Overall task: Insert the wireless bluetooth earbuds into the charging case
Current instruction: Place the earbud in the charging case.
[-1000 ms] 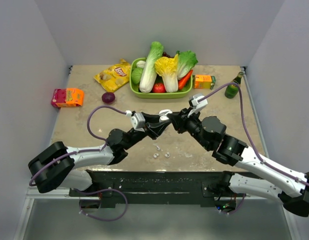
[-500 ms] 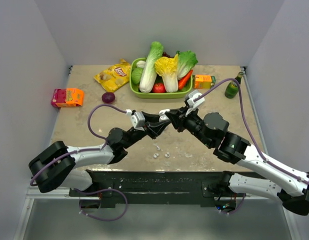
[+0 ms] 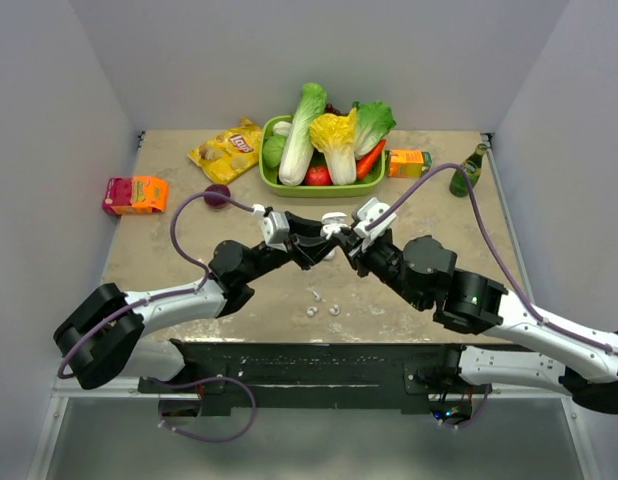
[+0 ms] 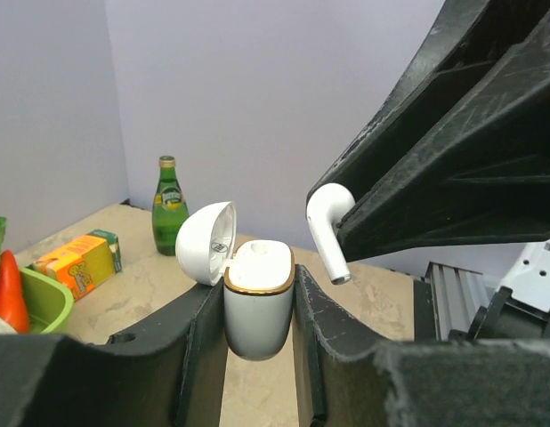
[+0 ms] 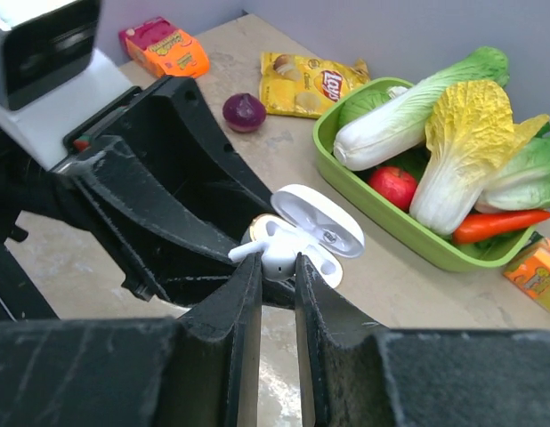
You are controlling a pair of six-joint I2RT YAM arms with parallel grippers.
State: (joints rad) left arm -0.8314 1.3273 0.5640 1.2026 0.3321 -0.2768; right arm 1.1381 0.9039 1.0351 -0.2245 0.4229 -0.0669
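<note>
The left gripper (image 4: 257, 313) was clamped on the upright charging case (image 4: 257, 289), its lid hinged back, and the right gripper (image 5: 276, 269) pinched one earbud (image 4: 328, 227) by its head. The left wrist view showed that bud just above the open mouth, toward the right arm's side, not touching, with its stem pointing down nearly along the case's upright axis. The right wrist view merged bud and case. Only the top view showed loose buds (image 3: 334, 310) on the table (image 3: 169, 250).
</note>
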